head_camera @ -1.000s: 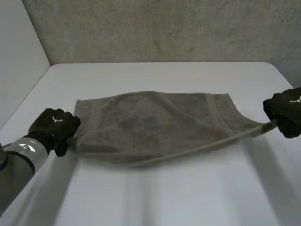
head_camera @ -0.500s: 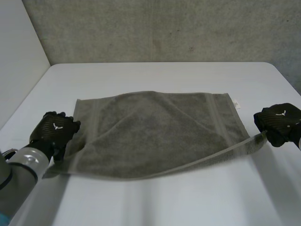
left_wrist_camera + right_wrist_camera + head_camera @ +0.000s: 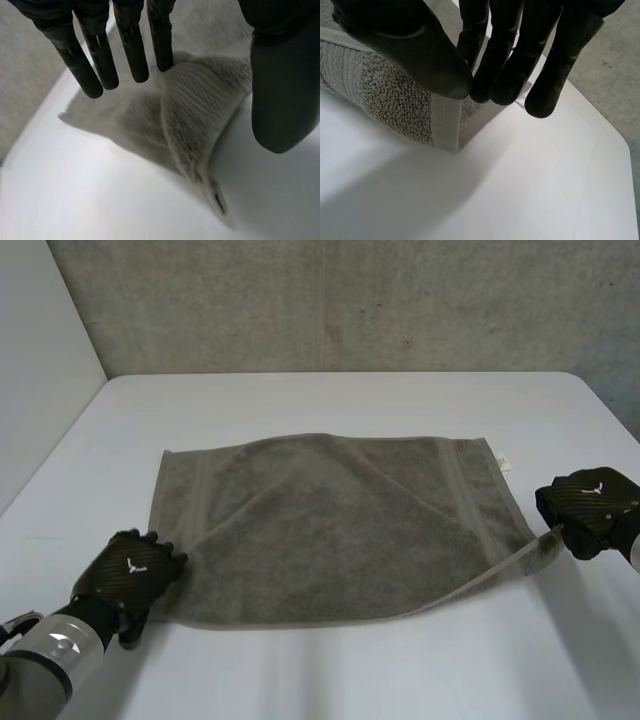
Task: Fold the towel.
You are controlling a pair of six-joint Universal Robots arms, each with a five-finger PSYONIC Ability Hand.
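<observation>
A grey-green towel [image 3: 330,530] lies spread flat in the middle of the white table [image 3: 330,400], its long sides running from the table's left edge toward its right edge. A woven band crosses it near each short end, and a soft diagonal crease runs through its middle. A small white label [image 3: 503,462] sticks out at its far right corner. The left hand [image 3: 130,573] sits low on the towel's near left corner, toward the table's near left corner. The right hand [image 3: 588,505], close to the table's right edge, has the near right corner, which rises off the table into it. A concrete wall [image 3: 350,300] stands behind the far edge.
</observation>
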